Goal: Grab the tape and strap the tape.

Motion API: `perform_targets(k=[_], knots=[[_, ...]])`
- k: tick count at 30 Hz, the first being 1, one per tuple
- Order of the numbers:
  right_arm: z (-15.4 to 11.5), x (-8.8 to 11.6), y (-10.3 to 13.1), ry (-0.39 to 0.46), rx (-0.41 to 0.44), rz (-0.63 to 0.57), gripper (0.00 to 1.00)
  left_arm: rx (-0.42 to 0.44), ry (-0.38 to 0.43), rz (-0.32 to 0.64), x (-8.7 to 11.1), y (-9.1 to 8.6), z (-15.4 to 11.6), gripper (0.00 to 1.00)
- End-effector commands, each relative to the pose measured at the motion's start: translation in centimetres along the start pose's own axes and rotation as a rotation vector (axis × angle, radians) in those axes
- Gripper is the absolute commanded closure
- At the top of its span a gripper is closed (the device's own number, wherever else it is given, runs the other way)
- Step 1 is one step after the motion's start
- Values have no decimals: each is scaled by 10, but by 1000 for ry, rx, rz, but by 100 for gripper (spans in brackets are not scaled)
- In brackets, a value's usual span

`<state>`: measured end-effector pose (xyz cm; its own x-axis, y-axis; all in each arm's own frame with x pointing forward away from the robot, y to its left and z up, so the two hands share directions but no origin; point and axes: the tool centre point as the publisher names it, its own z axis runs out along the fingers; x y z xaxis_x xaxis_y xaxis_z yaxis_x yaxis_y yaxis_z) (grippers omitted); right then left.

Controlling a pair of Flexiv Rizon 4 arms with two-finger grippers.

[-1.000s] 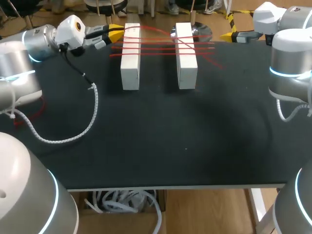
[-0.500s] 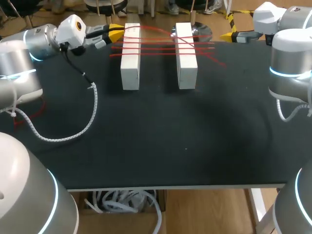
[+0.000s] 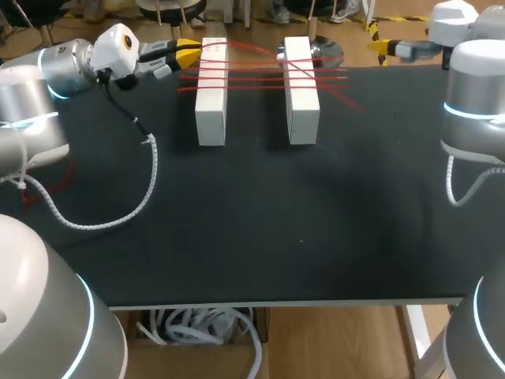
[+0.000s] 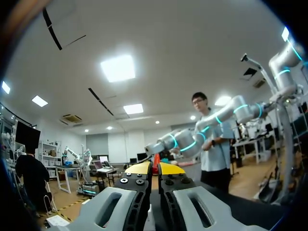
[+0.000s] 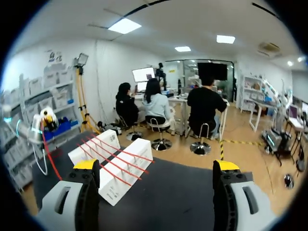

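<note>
Two white blocks, the left block (image 3: 211, 91) and the right block (image 3: 301, 88), stand side by side at the back of the black table (image 3: 300, 205). Several strands of thin red tape (image 3: 260, 77) run across both. My left gripper (image 3: 189, 52) hovers just left of the left block's far end, shut on the red tape; in the left wrist view the tape (image 4: 156, 159) shows between the closed yellow tips of that gripper (image 4: 154, 168). My right gripper (image 3: 382, 50) is at the back right corner, open and empty. The right wrist view shows that gripper (image 5: 156, 166) spread wide, the strapped blocks (image 5: 122, 168) ahead of it.
My left arm's white coiled cable (image 3: 118, 217) hangs down onto the table's left side. A bit of red tape (image 3: 35, 196) shows at the left edge. One red strand (image 3: 347, 99) trails diagonally onto the table right of the blocks.
My right arm has drawn back to the right and slightly away from the blocks, gripper still open. The left gripper and the tape have stayed put.
</note>
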<state>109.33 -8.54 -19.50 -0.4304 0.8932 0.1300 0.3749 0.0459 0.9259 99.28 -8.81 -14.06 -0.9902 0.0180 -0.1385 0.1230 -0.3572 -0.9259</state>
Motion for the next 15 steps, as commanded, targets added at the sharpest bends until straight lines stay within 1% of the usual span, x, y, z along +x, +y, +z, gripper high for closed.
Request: perform_targets(k=[1,4,8,10,14,15], knots=[[-47,0,2,-74,14,220,0,2,3,-1,-1,1,-1,100],[-68,5,-7,-101,-2,284,0,2,3,-1,-1,1,-1,100],[-95,20,-26,-112,-40,312,0,2,3,-1,-1,1,-1,100],[-104,29,-38,-121,-64,317,0,2,3,-1,-1,1,-1,100],[-124,51,-56,-140,-79,347,0,2,3,-1,-1,1,-1,100],[-130,57,-59,-150,-101,354,0,2,3,-1,-1,1,-1,100]])
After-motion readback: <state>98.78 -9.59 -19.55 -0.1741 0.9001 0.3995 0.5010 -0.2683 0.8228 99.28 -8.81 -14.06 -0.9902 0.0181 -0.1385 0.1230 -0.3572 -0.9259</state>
